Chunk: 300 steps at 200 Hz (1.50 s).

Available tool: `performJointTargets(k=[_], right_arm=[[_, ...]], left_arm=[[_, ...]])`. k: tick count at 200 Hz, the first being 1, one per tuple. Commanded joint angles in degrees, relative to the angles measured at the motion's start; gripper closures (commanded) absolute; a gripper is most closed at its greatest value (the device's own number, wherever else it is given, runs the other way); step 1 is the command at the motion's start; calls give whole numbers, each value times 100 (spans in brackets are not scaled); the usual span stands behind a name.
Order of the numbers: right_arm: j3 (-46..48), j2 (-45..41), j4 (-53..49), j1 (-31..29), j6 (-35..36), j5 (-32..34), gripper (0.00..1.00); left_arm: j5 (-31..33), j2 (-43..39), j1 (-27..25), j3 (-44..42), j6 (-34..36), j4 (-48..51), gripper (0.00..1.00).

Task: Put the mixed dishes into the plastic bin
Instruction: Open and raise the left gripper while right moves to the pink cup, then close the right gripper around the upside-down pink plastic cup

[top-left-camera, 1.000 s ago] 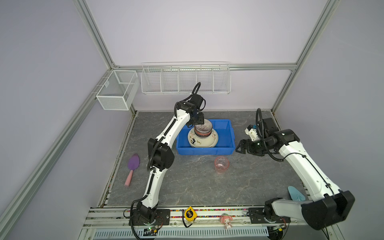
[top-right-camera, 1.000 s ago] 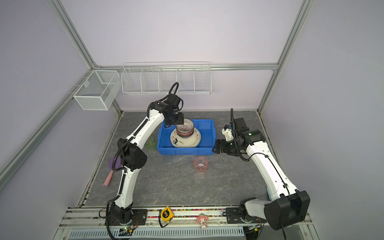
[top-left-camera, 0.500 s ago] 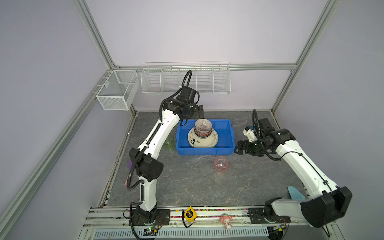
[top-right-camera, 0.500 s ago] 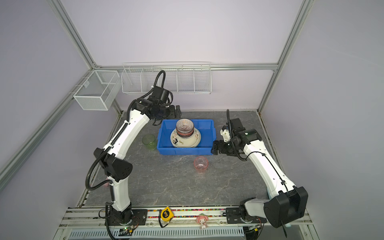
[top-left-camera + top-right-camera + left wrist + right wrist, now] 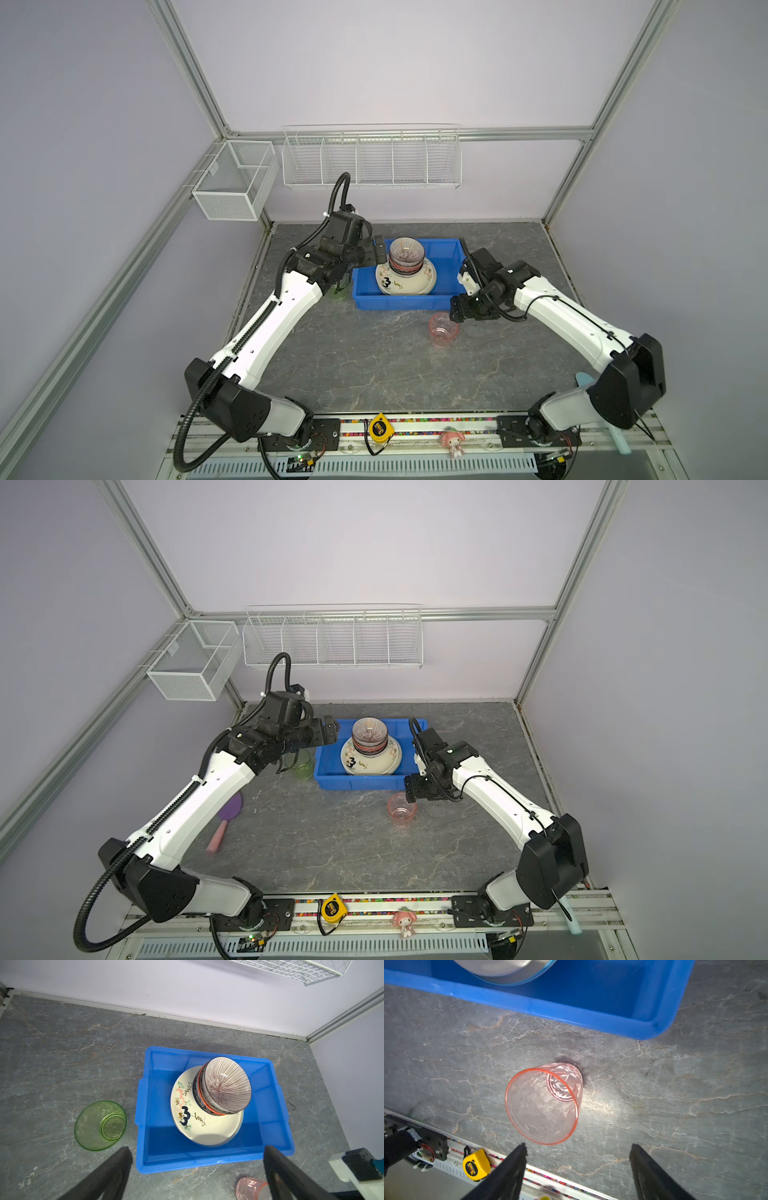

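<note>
The plastic bin (image 5: 399, 302) (image 5: 357, 782) is a shallow blue tub at mid-table. Inside it lies a cream plate marked "3" (image 5: 390, 284) (image 5: 187, 1109) with stacked striped bowls (image 5: 406, 251) (image 5: 226, 1086) on top. My left gripper (image 5: 376, 251) (image 5: 197, 1150) hovers open and empty by the bin's left rim. A green cup (image 5: 302, 764) (image 5: 99, 1126) stands on the table left of the bin. A pink cup (image 5: 443, 330) (image 5: 544, 1103) stands upright in front of the bin's right corner. My right gripper (image 5: 455, 309) (image 5: 578, 1147) hangs open just above and beside it, apart from it.
A purple spatula (image 5: 226, 818) lies at the left, a light-blue spatula (image 5: 584, 380) behind the right arm's base. A yellow tape measure (image 5: 379, 430) and a pink figurine (image 5: 452, 441) sit on the front rail. White wire baskets (image 5: 370, 158) (image 5: 232, 183) hang on the walls.
My left gripper has let go of the top bowl, opened and drawn back left off the stack. My right gripper has moved from the bin's right side down toward the pink cup.
</note>
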<state>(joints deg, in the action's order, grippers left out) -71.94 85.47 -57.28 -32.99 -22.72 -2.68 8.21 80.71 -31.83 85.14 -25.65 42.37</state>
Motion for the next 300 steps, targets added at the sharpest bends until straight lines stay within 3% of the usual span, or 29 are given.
performJointTargets(k=[1, 68, 300], right_arm=[[127, 216, 195, -149, -154, 213, 25], [128, 720, 564, -331, -205, 216, 40], [117, 779, 527, -364, -91, 356, 60]], left_arm=[[307, -177, 46, -200, -114, -217, 2], [200, -455, 157, -828, -274, -273, 2], [-4, -268, 292, -913, -387, -220, 2]])
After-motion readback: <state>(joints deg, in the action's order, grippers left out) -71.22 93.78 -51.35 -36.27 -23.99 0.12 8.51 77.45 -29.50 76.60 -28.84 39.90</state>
